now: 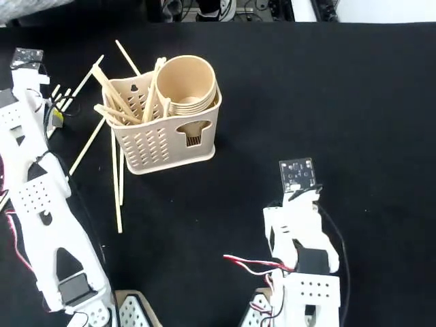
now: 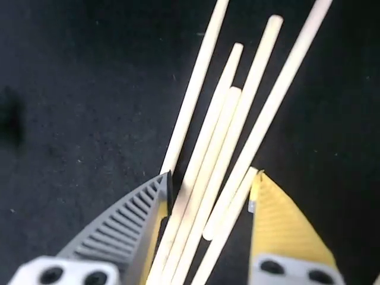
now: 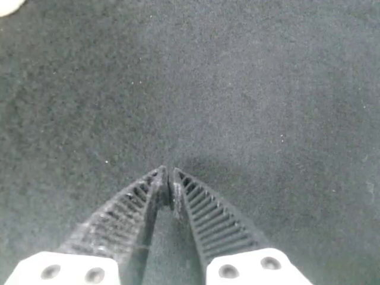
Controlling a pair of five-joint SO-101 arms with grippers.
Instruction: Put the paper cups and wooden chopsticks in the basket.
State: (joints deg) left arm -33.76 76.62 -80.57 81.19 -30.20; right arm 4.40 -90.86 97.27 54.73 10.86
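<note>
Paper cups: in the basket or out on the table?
In. The stacked paper cups stand upright inside the basket, rims above its wall.

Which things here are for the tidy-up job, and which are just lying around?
For the job:
- basket
- paper cups stacked inside it
- standing chopsticks in it
- loose chopsticks on the cloth beside it
- bundle of chopsticks in the left gripper

Just there:
- black cloth
- dark gear along the far edge
</note>
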